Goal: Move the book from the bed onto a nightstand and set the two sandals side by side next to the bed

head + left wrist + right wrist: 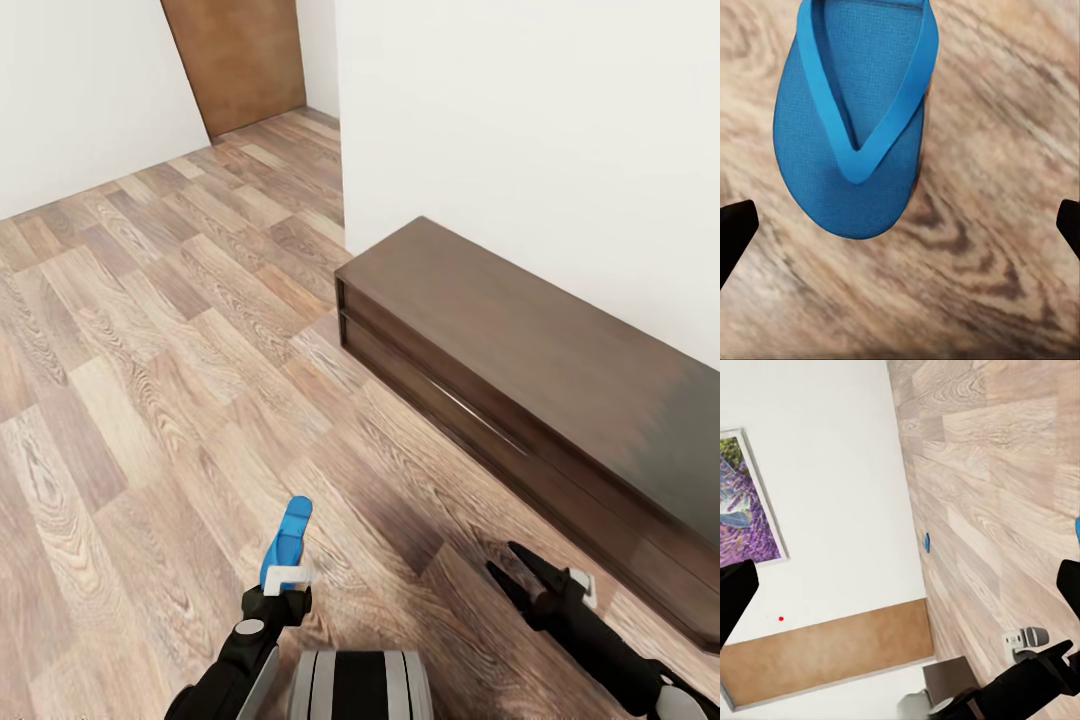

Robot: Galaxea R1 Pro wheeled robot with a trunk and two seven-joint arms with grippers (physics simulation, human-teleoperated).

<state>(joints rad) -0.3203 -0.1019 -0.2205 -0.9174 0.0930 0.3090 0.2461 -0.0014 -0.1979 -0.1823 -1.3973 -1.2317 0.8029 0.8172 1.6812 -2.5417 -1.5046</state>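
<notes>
One bright blue sandal (855, 127) lies face-up toward the left wrist camera over the plank floor, toe end nearest the fingers. My left gripper (900, 232) is open, its dark fingertips (735, 225) wide apart and clear of the sandal's sides. From the head, that sandal (288, 540) shows its top face, just beyond the left gripper (285, 585). My right gripper (515, 570) hovers open and empty over the floor to the right. A tiny blue speck (927, 542) sits at the foot of a wall, too small to identify. The book, bed and nightstand are out of view.
A long low dark-brown cabinet (520, 370) runs along the white wall on the right. Open plank floor (150, 350) spreads to the left and ahead. A brown door (240, 60) stands at the far end. A purple picture (742, 510) hangs beside a tan-brown door.
</notes>
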